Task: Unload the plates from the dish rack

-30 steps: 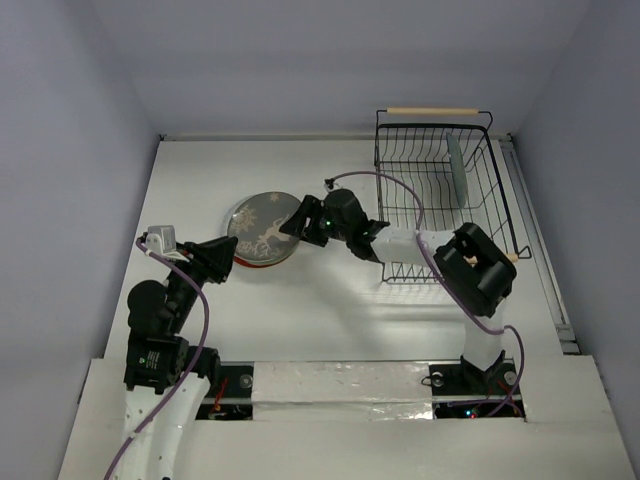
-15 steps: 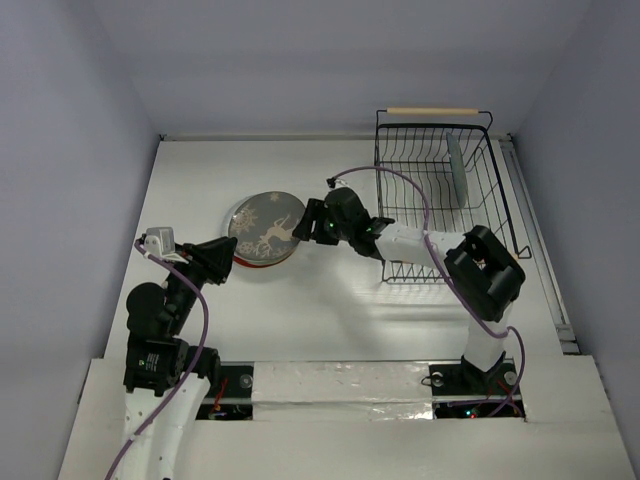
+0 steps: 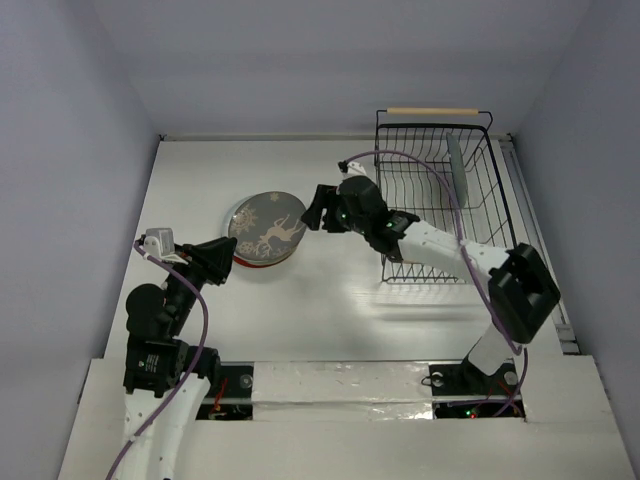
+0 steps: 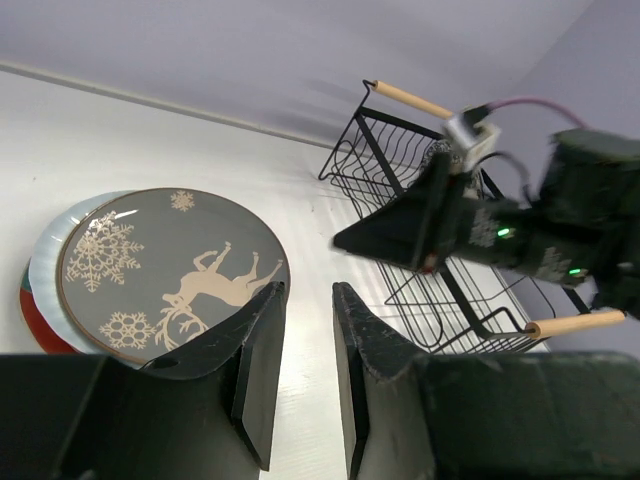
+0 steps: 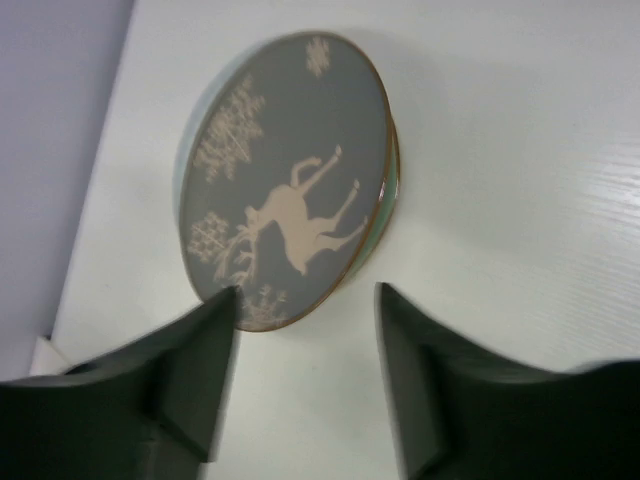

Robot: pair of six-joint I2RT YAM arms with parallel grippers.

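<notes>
Since a second before, the right gripper (image 3: 312, 208) had drawn back from the grey deer plate (image 3: 266, 225), its jaws spread wide and empty. That plate topped a stack left of the dish rack (image 3: 432, 125), where one plate (image 3: 457, 168) stood upright behind a purple cable (image 3: 420, 172). The left gripper (image 3: 226, 262) hovered beside the stack, slightly parted, holding nothing. The table (image 3: 330, 310) was white, the walls pale lilac.

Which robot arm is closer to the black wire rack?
Right. The right end effector hangs just left of the dish rack, by the right edge of the deer plate. The left end effector sits farther away, beyond that plate's other side.
</notes>
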